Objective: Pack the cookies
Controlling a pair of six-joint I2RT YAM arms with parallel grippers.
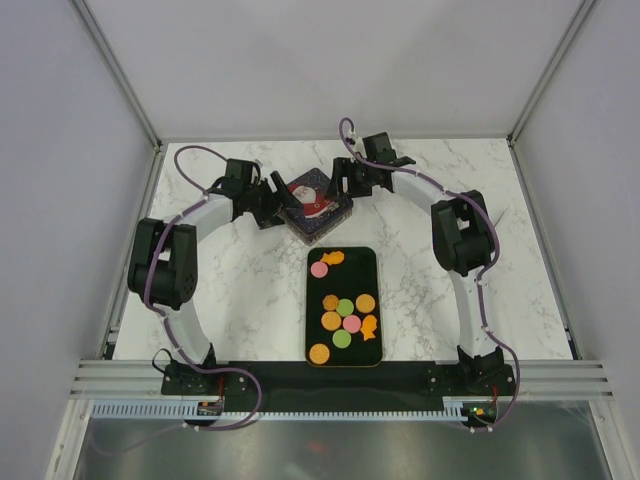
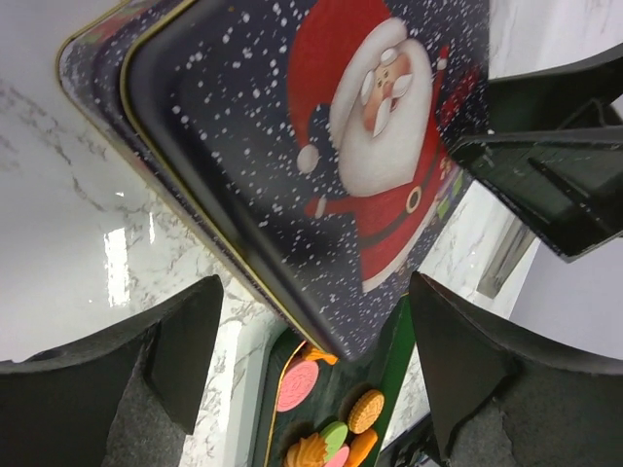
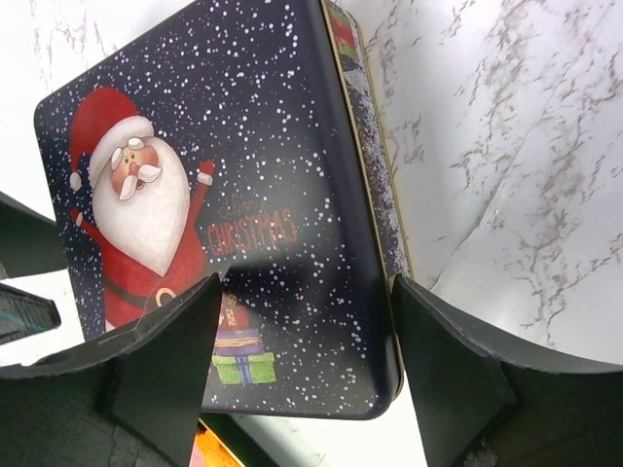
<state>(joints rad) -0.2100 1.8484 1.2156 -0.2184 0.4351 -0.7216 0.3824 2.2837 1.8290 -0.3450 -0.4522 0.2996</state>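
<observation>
The cookies (image 1: 343, 312), round and fish-shaped in orange, pink and green, lie on a black tray (image 1: 370, 262) in the middle of the table. A dark Christmas tin (image 1: 316, 207) with a Santa lid stands closed just behind the tray. My left gripper (image 1: 272, 208) is open at the tin's left side; in the left wrist view (image 2: 313, 292) the tin's (image 2: 292, 156) near corner lies between its fingers, with cookies (image 2: 295, 384) below. My right gripper (image 1: 345, 183) is open at the tin's back right; in the right wrist view (image 3: 304, 287) its fingers straddle a corner of the tin (image 3: 263, 175).
The marble table (image 1: 240, 290) is enclosed by grey walls at the left, back and right. The right gripper's fingers (image 2: 545, 185) show in the left wrist view beyond the tin. A black strip (image 1: 330, 375) runs along the near edge between the arm bases.
</observation>
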